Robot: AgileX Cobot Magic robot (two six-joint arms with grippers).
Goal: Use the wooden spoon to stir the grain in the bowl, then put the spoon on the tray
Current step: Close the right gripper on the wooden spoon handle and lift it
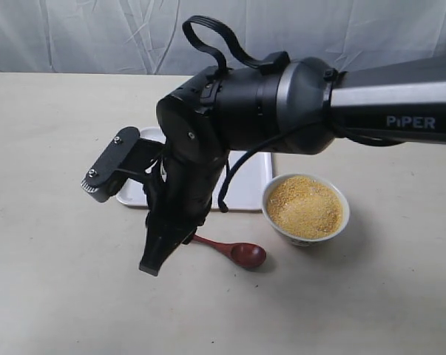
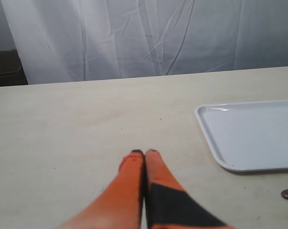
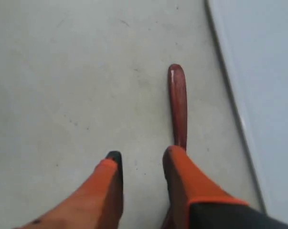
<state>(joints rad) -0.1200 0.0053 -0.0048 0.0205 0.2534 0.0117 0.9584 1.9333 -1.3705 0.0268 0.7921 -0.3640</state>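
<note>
Soft, even light fills all three views, seemingly from overhead. The pale beige tabletop (image 1: 52, 281) is evenly bright. Just right of the small round white bowl (image 1: 300, 237) lies only a faint, diffuse shadow. The glossy dark reddish-brown wooden spoon (image 1: 248, 255), left of the bowl, carries small highlights. In both wrist views the orange jaws are blurred, too near the lens.

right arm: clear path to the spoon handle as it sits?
Likely yes. Right gripper hangs over the wooden spoon, jaws open, nothing between; handle lies under one finger, so shift slightly.
</note>
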